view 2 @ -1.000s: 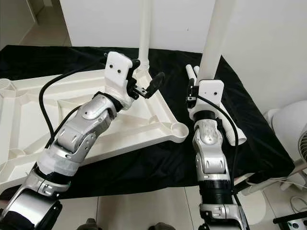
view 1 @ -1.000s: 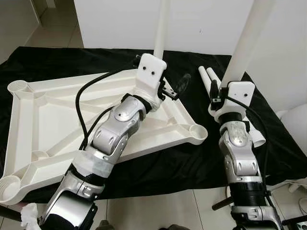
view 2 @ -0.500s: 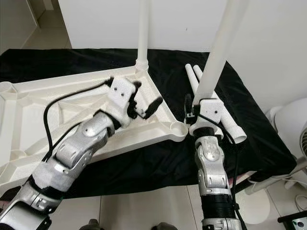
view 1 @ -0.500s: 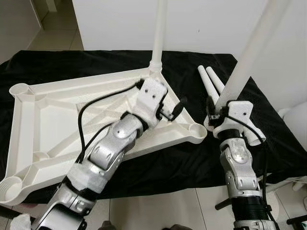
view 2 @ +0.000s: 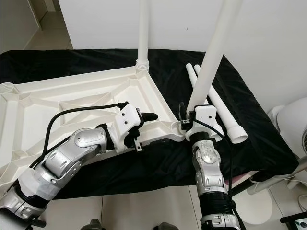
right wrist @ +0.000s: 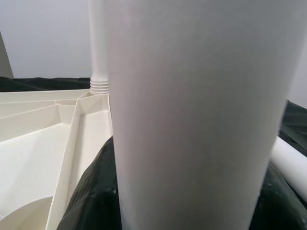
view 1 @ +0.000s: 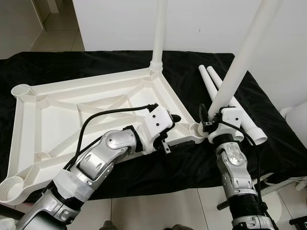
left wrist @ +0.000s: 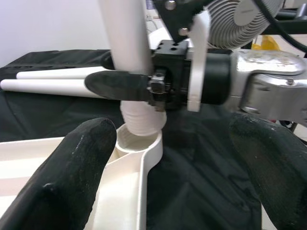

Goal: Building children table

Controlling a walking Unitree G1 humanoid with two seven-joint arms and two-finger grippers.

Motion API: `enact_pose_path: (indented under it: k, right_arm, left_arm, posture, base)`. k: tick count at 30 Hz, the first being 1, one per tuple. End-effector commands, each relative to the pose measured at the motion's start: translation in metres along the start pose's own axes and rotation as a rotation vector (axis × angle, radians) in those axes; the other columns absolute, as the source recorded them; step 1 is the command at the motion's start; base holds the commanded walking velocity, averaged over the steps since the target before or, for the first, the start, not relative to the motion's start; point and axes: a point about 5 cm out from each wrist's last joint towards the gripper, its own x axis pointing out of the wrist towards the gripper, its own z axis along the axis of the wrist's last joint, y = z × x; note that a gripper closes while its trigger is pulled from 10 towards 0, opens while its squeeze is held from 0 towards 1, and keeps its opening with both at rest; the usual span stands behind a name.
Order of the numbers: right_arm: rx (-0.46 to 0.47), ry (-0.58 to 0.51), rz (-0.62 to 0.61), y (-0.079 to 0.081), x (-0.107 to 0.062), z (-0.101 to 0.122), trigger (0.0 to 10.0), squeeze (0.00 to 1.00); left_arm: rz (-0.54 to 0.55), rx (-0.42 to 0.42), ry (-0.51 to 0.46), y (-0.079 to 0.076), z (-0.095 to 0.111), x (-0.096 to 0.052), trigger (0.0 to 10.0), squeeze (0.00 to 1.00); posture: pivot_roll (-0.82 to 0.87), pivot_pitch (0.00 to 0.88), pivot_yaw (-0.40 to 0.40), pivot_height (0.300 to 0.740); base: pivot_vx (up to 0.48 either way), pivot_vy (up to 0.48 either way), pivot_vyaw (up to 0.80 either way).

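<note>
Right claw clenched low on the table leg, its threaded end at the tabletop's corner socket, near the surface's right edge. Left claw released beside that corner. Leg looks light, stiff, slick; hold low near threads.

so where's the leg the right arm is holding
The leg is held by the right tool, its threaded end just above the tabletop's near right corner socket. It leans up to the right, beside two spare legs on the black cloth.
</note>
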Motion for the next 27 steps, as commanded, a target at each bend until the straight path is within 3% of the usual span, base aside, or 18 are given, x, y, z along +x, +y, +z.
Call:
enact_pose_path:
  k: [1, 5, 10, 27]
  right_arm:
    - [0.008, -0.002, 0.004, -0.001, 0.001, -0.001, 10.0, 0.00]
    - [0.030, -0.023, 0.012, 0.001, 0.006, 0.003, 10.0, 0.00]
    - [0.088, -0.109, -0.030, -0.005, 0.015, 0.022, 10.0, 0.00]
    - [0.048, -0.226, -0.101, -0.026, 0.018, 0.052, 10.0, 0.00]
  left_arm:
    - [-0.066, -0.017, 0.010, -0.008, -0.003, 0.000, 10.0, 0.00]
    - [-0.058, -0.031, 0.032, -0.009, -0.005, 0.002, 10.0, 0.00]
    - [0.046, -0.048, 0.161, 0.003, -0.021, 0.017, 10.0, 0.00]
    - [0.127, -0.082, 0.373, 0.009, -0.046, 0.041, 10.0, 0.00]
  posture:
    - [0.06, 0.000, -0.021, 0.740]
    - [0.06, 0.000, -0.025, 0.740]
    - [0.05, 0.000, -0.029, 0.740]
    - [0.03, 0.001, -0.011, 0.740]
  base:
    - [0.000, 0.000, 0.00]
    - [0.000, 0.000, 0.00]
    - [0.000, 0.000, 0.00]
    - [0.000, 0.000, 0.00]
